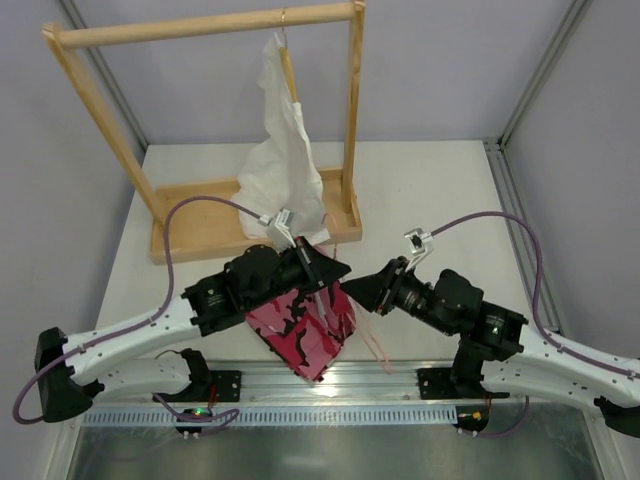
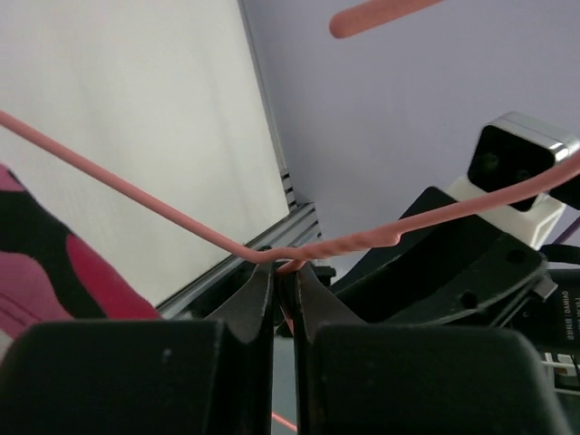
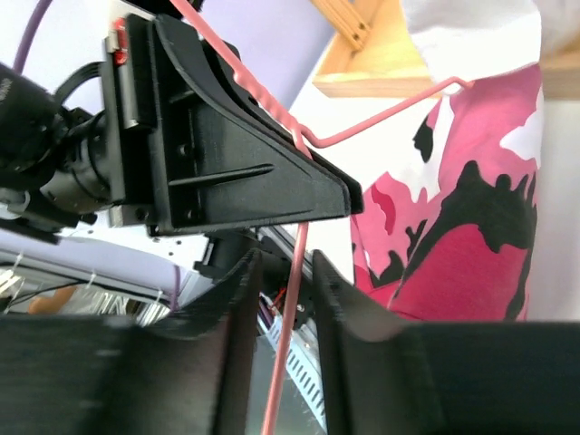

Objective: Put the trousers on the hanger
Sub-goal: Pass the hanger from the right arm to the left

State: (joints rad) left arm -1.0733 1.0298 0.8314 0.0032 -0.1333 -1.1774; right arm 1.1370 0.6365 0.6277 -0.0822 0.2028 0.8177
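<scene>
Over the near edge of the table, between my two arms, my left pincer is clamped tight on the twisted neck of the hanger. The trousers hang bunched just below it. My right pincer stands slightly parted, with the pink wire running between its fingers and neither one visibly pressing it.

Trousers at table's near edge. Rack behind trousers, garment hanging from it. Left gripper above trousers on hanger wire. Right gripper right of trousers, wire between fingers.
</scene>
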